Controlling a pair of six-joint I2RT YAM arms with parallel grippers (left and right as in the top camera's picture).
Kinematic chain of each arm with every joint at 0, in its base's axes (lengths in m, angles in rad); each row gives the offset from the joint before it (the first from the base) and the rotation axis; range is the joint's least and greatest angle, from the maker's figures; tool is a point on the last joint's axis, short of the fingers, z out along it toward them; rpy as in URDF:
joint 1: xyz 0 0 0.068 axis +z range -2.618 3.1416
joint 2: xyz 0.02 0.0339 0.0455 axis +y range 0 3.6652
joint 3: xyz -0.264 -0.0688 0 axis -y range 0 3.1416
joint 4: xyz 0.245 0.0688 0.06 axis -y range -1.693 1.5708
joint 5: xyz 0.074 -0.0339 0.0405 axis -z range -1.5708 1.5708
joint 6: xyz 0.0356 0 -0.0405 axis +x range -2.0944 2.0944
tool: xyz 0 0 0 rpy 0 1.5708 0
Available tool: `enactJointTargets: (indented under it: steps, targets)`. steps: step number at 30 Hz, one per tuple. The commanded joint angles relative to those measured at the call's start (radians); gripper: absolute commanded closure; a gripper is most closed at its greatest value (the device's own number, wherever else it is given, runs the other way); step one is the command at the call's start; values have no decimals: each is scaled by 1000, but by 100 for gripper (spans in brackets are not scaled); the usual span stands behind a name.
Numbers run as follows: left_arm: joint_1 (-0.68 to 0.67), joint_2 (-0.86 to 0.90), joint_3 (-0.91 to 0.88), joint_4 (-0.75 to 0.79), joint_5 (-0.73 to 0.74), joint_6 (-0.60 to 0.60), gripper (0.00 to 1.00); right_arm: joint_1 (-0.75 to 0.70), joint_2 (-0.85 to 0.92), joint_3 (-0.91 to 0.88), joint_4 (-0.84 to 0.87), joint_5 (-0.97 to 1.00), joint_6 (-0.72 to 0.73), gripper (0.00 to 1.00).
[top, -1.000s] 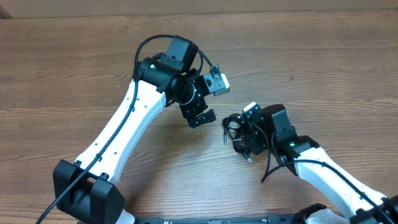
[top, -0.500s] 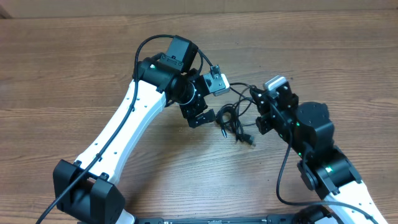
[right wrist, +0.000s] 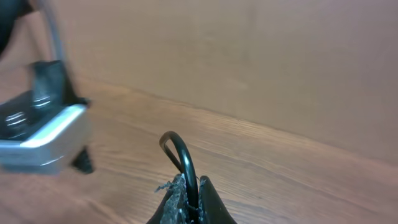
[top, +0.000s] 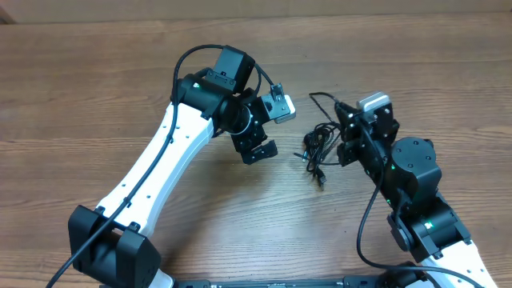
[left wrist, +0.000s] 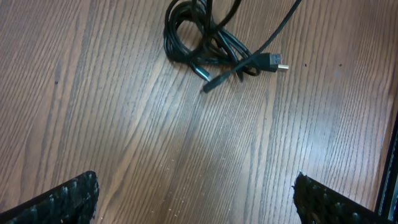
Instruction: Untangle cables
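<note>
Cables (top: pixel 315 149) hang bunched above the table (top: pixel 96 88), one strand pinched by the right gripper (right wrist: pixel 186 200); the left gripper (left wrist: pixel 196 199) stands wide apart.

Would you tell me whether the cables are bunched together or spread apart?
Bunched: the cables form one looped clump, plug ends sticking out.

The desk (top: pixel 88 88) is made of brown wood. Thin dark and light lines run along it from side to side, like stripes. Seen from close up, the lines are a little wavy, and some parts of the wood look paler than others. At the far edge of the desk stands a flat, plain, light brown board (top: pixel 336 10). The board meets the desk in a straight line.
</note>
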State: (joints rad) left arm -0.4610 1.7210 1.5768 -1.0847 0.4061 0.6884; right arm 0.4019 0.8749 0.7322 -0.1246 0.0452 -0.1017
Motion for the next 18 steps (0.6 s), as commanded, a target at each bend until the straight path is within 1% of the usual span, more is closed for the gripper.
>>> enactJointTargets:
  steps: [1,4,7,15,16,18]
  targets:
    - [2,7,2,0,-3,19,0,7,-16,26,23,130,108,96]
    - [2,7,2,1,-3,19,0,7,-16,26,69,128,160,96]
    - [2,7,2,1,-3,18,0,7,-16,26,98,108,162,96]
    - [2,7,2,0,-3,19,0,8,-13,26,44,100,162,96]
    - [2,7,2,0,-18,19,0,8,-12,26,44,89,162,96]
    - [2,7,2,0,-121,19,0,8,-5,26,44,60,162,96]
